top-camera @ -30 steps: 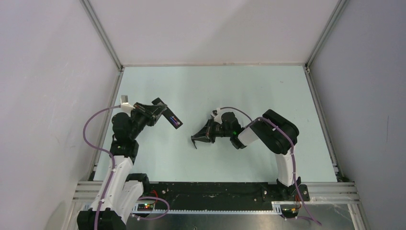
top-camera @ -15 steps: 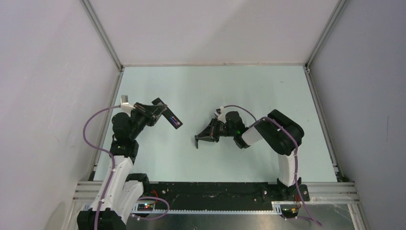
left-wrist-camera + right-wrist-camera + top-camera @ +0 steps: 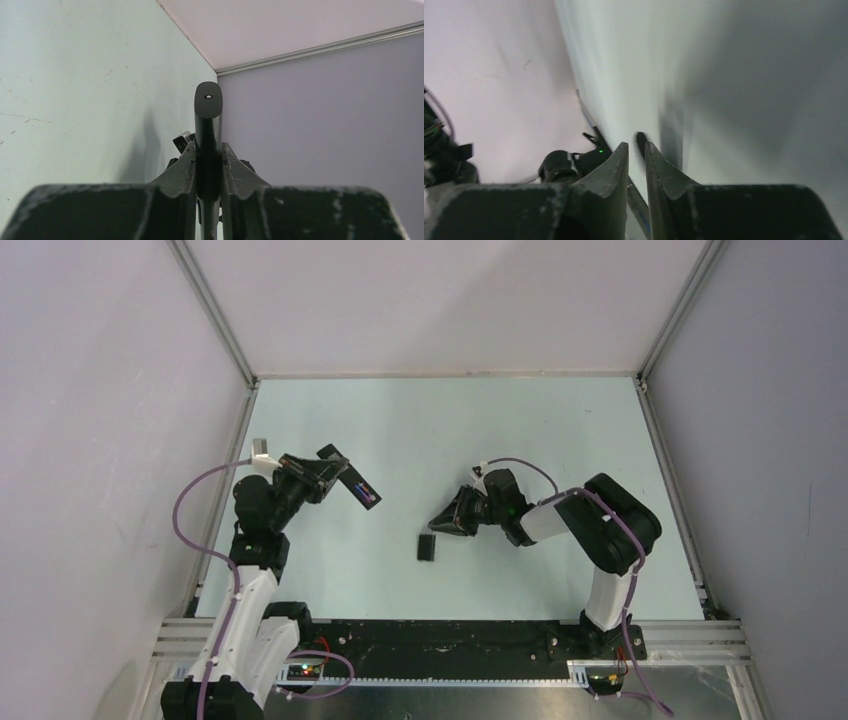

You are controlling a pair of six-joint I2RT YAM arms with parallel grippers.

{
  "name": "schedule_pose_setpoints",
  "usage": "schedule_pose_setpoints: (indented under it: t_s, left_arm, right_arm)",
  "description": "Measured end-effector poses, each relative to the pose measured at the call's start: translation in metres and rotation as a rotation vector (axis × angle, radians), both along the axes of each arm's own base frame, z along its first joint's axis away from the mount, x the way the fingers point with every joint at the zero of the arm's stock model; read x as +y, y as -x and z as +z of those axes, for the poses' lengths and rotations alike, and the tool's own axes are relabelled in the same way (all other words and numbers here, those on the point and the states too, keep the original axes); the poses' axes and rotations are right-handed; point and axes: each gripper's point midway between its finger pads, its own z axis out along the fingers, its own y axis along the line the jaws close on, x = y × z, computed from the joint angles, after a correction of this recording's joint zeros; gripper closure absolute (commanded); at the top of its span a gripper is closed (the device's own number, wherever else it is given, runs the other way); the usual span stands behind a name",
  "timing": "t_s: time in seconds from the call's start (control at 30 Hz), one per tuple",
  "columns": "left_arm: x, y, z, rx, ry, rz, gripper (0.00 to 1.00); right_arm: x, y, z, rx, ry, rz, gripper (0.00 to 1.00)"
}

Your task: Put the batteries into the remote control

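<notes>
"Where's the remote (image 3: 356,486)?"
"Pinched edge-on in the left hand (image 3: 208,157), raised at the bench's (image 3: 450,430) left side. A purple battery (image 3: 369,494) shows in its recess."
"And the right hand (image 3: 443,524)?"
"Low near the centre, barely spread, gripping nothing. A black cover (image 3: 427,547) lies flat just beside it."

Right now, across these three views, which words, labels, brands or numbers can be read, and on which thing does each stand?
No text can be read in any view.
Slim black rectangular remote control, clamped in the left tool: no print shows, only a small pale dot on its end.
Blue-purple cylindrical battery in its recess: any print is too small to read.
Small loose black cover plate on the table: too small to tell.
</notes>
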Motion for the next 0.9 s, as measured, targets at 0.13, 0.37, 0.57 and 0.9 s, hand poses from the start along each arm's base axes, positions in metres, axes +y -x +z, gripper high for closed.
schedule_pose_setpoints:
  t_s: [0.13, 0.37, 0.57, 0.9]
  left_arm:
    - [0.000, 0.000, 0.000, 0.000, -0.001, 0.000, 1.00]
    - [-0.001, 0.001, 0.000, 0.001, -0.002, -0.008, 1.00]
    - [-0.005, 0.004, -0.002, 0.003, -0.006, -0.040, 1.00]
    - [-0.031, 0.022, -0.024, 0.029, -0.043, -0.169, 1.00]
  right_arm:
    - [-0.019, 0.002, -0.016, 0.021, 0.126, -0.054, 0.67]
    - [-0.040, -0.003, 0.012, -0.087, 0.230, -0.127, 0.55]
    - [-0.040, 0.005, 0.065, -0.313, 0.335, -0.088, 0.37]
    - [0.039, 0.073, 0.205, -0.830, 0.336, 0.164, 0.01]
